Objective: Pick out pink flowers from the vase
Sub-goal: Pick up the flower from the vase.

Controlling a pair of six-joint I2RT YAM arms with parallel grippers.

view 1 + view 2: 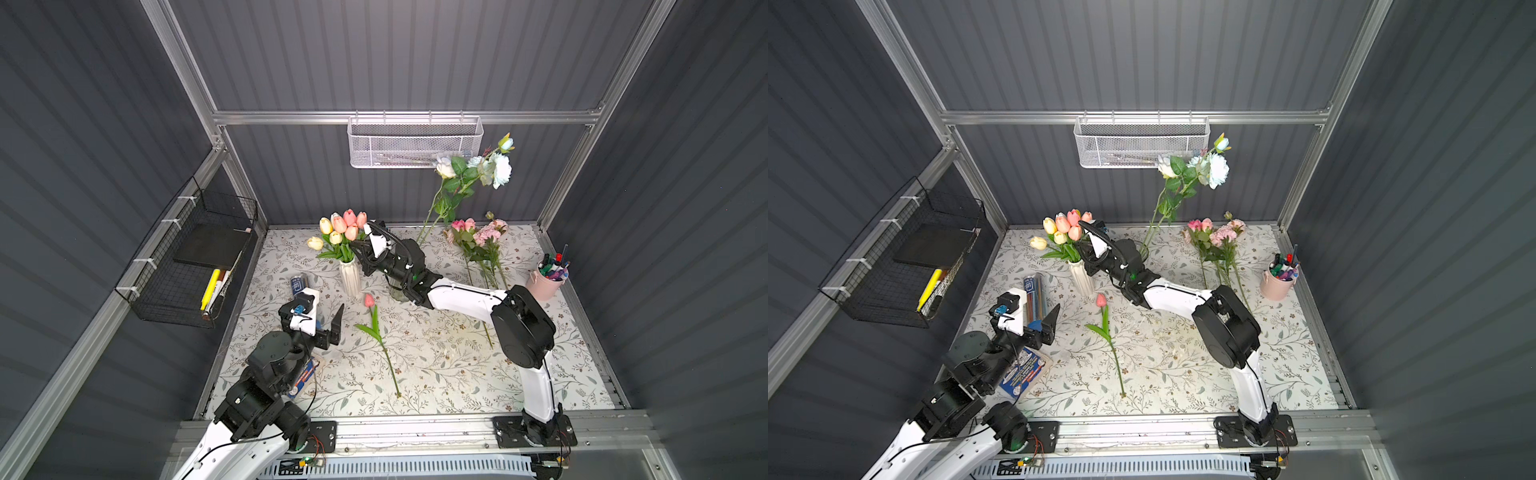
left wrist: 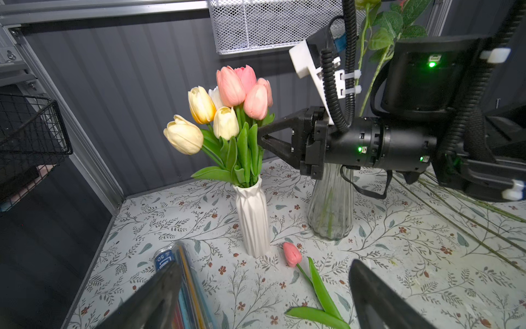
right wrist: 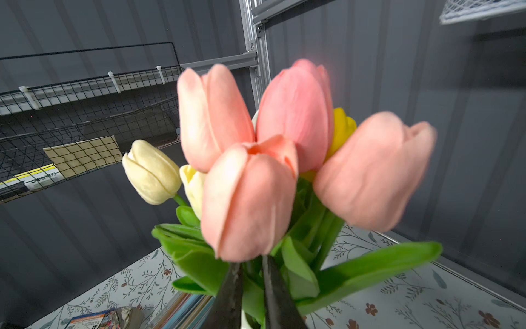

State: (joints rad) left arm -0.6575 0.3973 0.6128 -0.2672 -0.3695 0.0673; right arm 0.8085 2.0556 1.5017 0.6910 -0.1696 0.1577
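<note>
A white ribbed vase [image 1: 350,278] [image 2: 252,216] at the back left holds several coral-pink tulips [image 1: 349,222] [image 2: 242,85] [image 3: 250,196] among yellow and cream ones. My right gripper [image 1: 356,248] [image 2: 259,134] [image 3: 252,263] reaches in from the right just under the blooms, its jaws narrowed on a green stem below a pink tulip. One pink tulip [image 1: 369,300] [image 2: 292,254] lies on the table in front of the vase. More pink flowers [image 1: 478,232] lie at the back right. My left gripper [image 1: 322,309] [image 2: 264,284] hovers open near the lying tulip, holding nothing.
A glass vase [image 2: 330,205] beside the white one holds white and pale blue roses [image 1: 494,166]. A pencil pack [image 1: 299,284] lies under the left gripper. A pink bucket of markers [image 1: 546,282] stands at the right. A black wire basket [image 1: 195,266] and a white mesh basket [image 1: 415,141] hang on the walls.
</note>
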